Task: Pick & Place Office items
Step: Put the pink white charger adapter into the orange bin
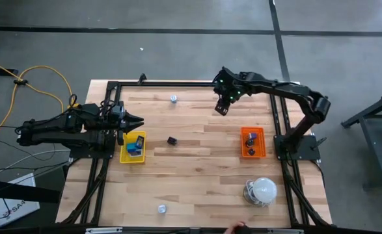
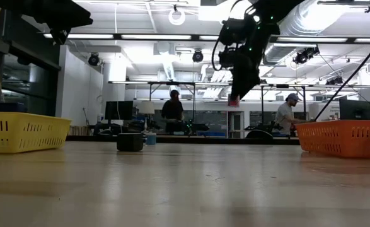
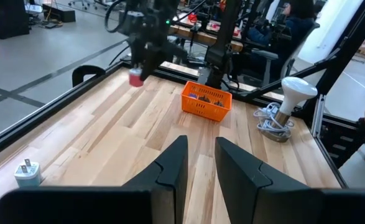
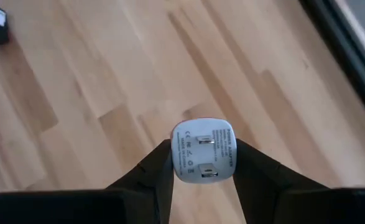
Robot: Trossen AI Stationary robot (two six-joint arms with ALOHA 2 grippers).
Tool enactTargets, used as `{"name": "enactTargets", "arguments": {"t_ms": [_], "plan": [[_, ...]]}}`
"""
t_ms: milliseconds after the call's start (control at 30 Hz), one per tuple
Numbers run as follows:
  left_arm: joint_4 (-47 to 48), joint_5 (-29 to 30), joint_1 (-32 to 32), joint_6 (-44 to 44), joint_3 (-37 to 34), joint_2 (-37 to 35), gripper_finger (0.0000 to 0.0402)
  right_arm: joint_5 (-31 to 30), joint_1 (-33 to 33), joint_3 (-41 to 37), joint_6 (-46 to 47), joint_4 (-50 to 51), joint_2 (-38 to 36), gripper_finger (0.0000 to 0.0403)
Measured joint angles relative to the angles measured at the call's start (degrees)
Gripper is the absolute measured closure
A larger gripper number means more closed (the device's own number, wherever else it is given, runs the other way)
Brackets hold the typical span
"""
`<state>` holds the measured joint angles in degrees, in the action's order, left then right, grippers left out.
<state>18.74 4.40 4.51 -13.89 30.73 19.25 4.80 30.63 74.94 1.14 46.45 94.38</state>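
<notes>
My right gripper hangs high over the far middle of the table, shut on a small plug adapter with a white pronged face and a red body. My left gripper waits at the table's left edge, just above the yellow tray. Its fingers stand a narrow gap apart with nothing between them. A small black block lies flat on the table mid-left. One white adapter lies near the far edge and another near the near edge. My right gripper pinches the adapter's two opposite sides between its two fingers. The fingers come from above, slanting steeply down. The pronged white face is turned up toward the wrist. The adapter hangs lifted well clear of the table.
The yellow tray holds blue pieces. The orange tray at the right holds several small items. A white dome with a coiled cable stands at the near right. A person's hand shows at the near edge. Bare wood lies between the trays.
</notes>
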Motion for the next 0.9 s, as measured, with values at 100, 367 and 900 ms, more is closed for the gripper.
{"name": "enactTargets", "arguments": {"t_ms": [100,367,900], "plan": [[0.0,0.0,0.0,0.0,0.0,0.0,0.0324,0.1,-0.7,-1.2,1.8,2.6,-1.7,0.0276],[0.0,0.0,0.0,0.0,0.0,0.0,0.0324,0.2,-2.8,-12.6,8.0,0.0,-11.6,0.0276],[0.0,0.0,0.0,0.0,0.0,0.0,0.0324,-12.3,-20.6,-32.0,31.5,2.1,-34.0,0.0273]]}}
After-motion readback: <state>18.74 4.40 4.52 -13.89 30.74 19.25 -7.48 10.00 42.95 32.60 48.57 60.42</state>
